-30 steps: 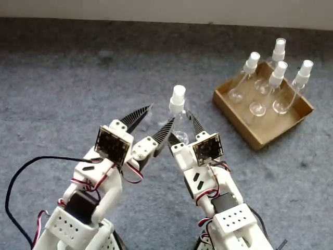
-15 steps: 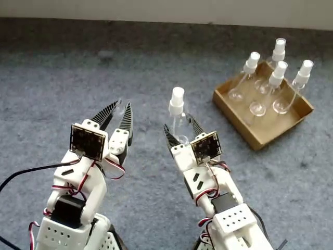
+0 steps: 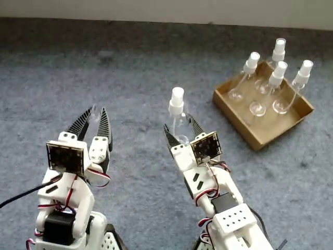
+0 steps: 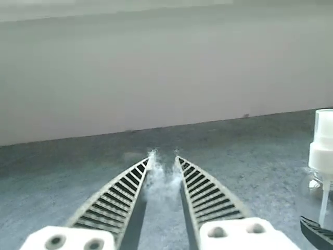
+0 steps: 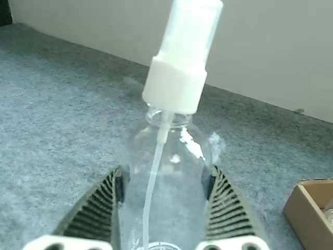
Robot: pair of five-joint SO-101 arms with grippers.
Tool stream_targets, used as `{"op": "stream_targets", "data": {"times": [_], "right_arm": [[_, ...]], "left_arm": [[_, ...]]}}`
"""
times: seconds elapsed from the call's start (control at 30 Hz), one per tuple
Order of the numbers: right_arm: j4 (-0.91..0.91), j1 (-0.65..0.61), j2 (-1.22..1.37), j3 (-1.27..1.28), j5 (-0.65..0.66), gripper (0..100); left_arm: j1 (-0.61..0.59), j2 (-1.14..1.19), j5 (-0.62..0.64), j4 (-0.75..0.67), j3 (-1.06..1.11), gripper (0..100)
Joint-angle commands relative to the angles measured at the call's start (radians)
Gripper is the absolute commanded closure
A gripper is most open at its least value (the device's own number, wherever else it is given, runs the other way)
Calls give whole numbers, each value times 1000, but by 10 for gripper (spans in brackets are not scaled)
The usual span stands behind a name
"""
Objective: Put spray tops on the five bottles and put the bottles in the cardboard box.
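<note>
My right gripper (image 3: 179,126) is shut on a clear bottle (image 3: 177,121) that stands upright with a white spray top (image 3: 177,100) on it. In the right wrist view the bottle (image 5: 166,198) sits between both fingers (image 5: 99,208), its spray top (image 5: 179,67) above them. My left gripper (image 3: 97,112) hangs over the carpet well to the left of that bottle, narrowly open and empty (image 4: 164,159). The cardboard box (image 3: 234,121) lies at the back right and holds several capped bottles (image 3: 280,73).
Grey carpet covers the table, and a pale wall (image 3: 166,10) runs along the far edge. The box's corner (image 5: 312,208) appears in the right wrist view. The held bottle (image 4: 322,156) also appears in the left wrist view.
My left arm has pulled back to the left, away from the bottle's spray top, and its fingers have narrowed. The right arm has kept its hold on the bottle.
</note>
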Motion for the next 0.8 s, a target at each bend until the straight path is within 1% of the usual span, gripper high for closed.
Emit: {"op": "stream_targets", "data": {"times": [0.0, 0.13, 0.3, 0.47, 0.6, 0.7, 0.77], "right_arm": [[2, -5, -19, 177, 12, 990], [2, -5, -19, 177, 12, 990], [4, -5, -19, 177, 11, 990], [4, -5, -18, 177, 9, 990], [4, -5, -18, 177, 8, 990], [4, 1, -18, 177, 8, 990], [-1, 35, -24, 177, 8, 990]], "left_arm": [[-39, 8, -6, 5, 2, 998], [-91, 10, -3, 3, 50, 995], [-102, 10, -9, 3, 236, 995], [-177, 10, -9, 3, 374, 995], [-220, 10, -8, 11, 381, 995], [-206, 12, -8, 86, 381, 995], [-182, 12, -9, 135, 381, 995]]}}
